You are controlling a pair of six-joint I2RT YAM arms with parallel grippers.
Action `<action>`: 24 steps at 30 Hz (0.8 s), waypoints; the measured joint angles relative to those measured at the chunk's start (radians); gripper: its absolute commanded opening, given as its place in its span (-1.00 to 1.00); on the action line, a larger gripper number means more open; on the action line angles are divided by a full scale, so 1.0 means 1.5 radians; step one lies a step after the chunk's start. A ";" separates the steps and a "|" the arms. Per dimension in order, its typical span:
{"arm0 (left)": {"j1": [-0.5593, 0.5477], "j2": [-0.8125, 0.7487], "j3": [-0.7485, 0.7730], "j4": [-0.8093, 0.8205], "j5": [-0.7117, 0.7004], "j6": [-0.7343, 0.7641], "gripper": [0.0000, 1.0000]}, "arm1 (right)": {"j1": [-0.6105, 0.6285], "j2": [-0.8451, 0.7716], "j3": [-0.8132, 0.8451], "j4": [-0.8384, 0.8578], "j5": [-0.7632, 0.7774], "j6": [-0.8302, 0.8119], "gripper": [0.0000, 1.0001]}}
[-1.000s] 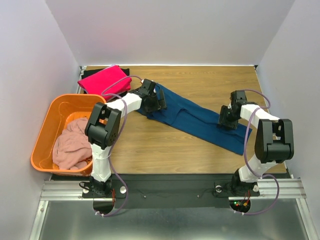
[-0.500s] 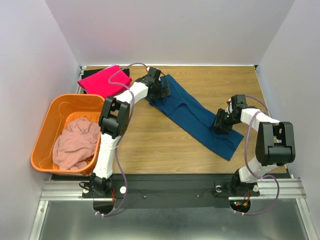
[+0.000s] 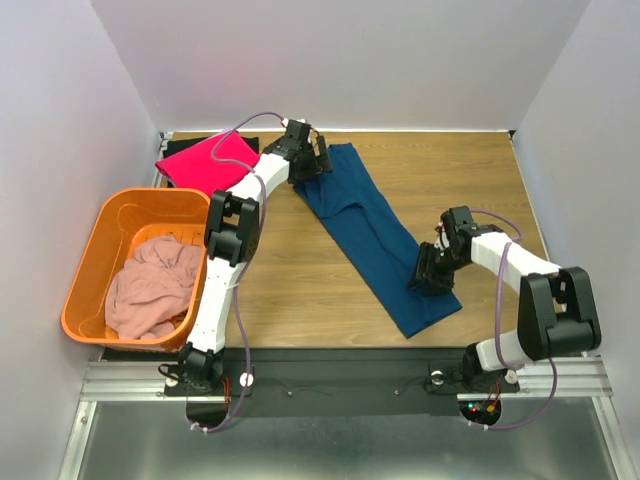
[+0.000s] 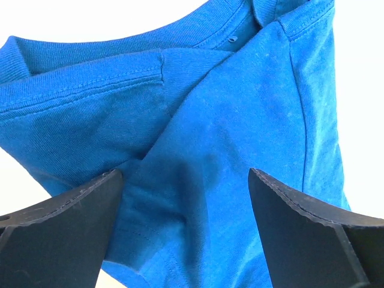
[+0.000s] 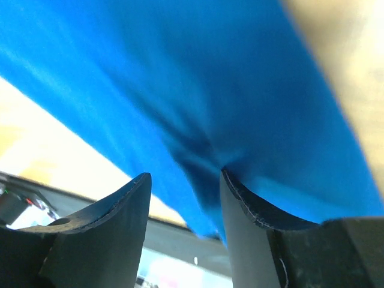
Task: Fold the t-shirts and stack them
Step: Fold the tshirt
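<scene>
Navy tee (image 3: 365, 225) in long folded strip, diagonal on tabletop (image 3: 300, 270). Left claw (image 3: 316, 164) over collar end, jaws wide, no pinch. Right claw (image 3: 432, 272) half open on hem end, likely to pull strip taut. Pink tee (image 3: 205, 160) folded back-left, probable stack spot.

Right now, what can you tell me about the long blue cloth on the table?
The blue t-shirt is knit cloth, folded into a long strip lying diagonally on the table. Its ribbed collar and seams show at the far end, under the left gripper, whose fingers stand apart. The right gripper meets the near end, where cloth puckers between its fingers.
</scene>
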 measured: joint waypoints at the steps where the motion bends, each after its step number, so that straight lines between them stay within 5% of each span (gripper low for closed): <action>1: 0.001 0.001 0.001 0.004 0.000 0.000 0.97 | 0.005 -0.014 -0.004 -0.017 0.003 0.002 0.11; 12: -0.003 -0.010 -0.011 0.029 -0.012 0.001 0.97 | 0.023 -0.222 -0.015 -0.134 0.044 0.019 0.13; 24: -0.083 -0.325 -0.393 0.093 -0.030 -0.025 0.97 | 0.031 -0.182 -0.006 -0.128 0.104 0.038 0.13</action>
